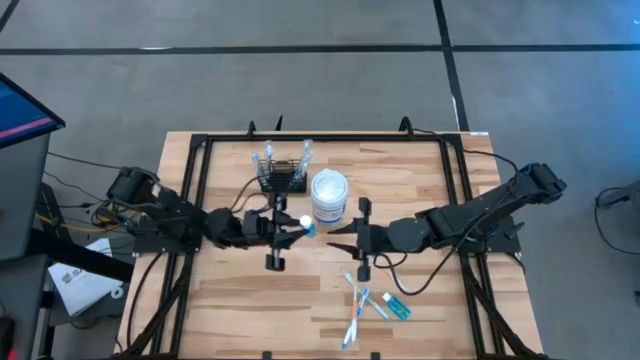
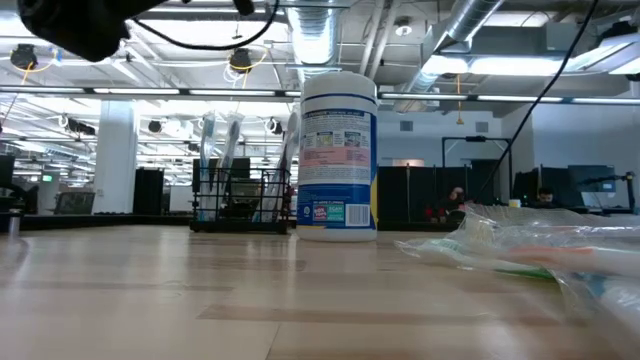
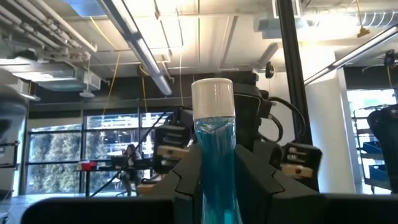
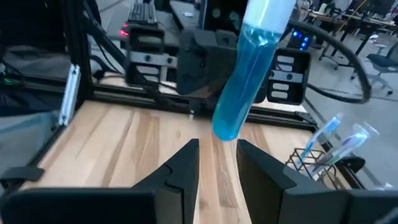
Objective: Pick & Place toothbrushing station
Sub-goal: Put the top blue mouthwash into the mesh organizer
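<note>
The toothbrushing station [image 1: 283,180] is a small black wire rack with toothbrushes standing in it. Its base rests on the table at the far middle, also visible in the low view [image 2: 240,205] and the right wrist view [image 4: 323,155]. A white lidded tub [image 1: 329,196] stands just to its right. At the table's middle, my left gripper [image 1: 288,226] is shut on a blue tube with a white cap [image 1: 304,226]. My right gripper [image 1: 340,235] faces it from the right, open [image 4: 217,155]. It stands short of the tube and touches nothing. My left gripper pinches the blue tube's body [image 3: 217,162] between its two fingers [image 3: 186,180]. The fingers come from the table's left and slant upward, gripping across the tube. The tube is clear of the table, its white cap [image 3: 213,96] pointing up.
Packaged toothbrushes and a small toothpaste tube [image 1: 368,300] lie on the table's near right, showing as clear wrapping [image 2: 530,250] in the low view. Black frame rails [image 1: 200,190] run along the table's sides. Bare wood lies at the near left.
</note>
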Robot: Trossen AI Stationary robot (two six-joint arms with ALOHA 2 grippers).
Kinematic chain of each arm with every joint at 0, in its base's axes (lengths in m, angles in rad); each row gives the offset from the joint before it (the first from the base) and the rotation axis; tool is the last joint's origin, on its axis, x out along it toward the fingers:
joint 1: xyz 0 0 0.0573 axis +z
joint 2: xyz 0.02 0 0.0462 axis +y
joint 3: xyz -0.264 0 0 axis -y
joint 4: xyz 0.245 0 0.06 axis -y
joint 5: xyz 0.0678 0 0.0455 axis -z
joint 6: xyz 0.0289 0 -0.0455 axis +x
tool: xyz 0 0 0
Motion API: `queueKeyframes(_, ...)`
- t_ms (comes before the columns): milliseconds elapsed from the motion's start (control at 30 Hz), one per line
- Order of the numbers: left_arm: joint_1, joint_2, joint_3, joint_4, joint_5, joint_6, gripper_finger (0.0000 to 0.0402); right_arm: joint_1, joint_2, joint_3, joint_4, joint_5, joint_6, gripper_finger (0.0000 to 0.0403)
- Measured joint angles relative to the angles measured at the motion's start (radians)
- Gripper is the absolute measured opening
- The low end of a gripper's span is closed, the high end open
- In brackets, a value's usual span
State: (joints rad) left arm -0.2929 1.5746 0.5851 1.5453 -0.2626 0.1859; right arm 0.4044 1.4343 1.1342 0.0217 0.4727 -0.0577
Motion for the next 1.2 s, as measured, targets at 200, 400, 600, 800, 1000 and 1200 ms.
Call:
queueKeyframes(200,0.006,0.066,0.062,-0.002,0.001,0.001,0.0056,-0.003,0.008,0.000,0.014,0.000,-0.005,0.0098)
queueKeyframes(400,0.006,0.075,0.077,0.003,0.008,0.013,0.0056,-0.009,0.008,0.000,0.034,0.000,-0.022,0.0098)
queueKeyframes(600,0.006,0.075,0.077,0.005,0.008,0.018,0.0056,-0.028,0.008,0.000,0.047,-0.003,-0.023,0.0098)
queueKeyframes(800,0.007,0.076,0.076,0.009,0.008,0.020,0.0056,-0.048,0.027,0.001,0.091,-0.018,-0.021,0.0098)
queueKeyframes(1000,0.006,0.075,0.074,0.016,0.008,0.021,0.0056,-0.061,0.046,0.001,0.129,-0.039,-0.028,0.0098)
queueKeyframes(1200,0.006,0.074,0.075,0.015,0.009,0.021,0.0056,-0.068,0.052,0.001,0.142,-0.053,-0.028,0.0098)
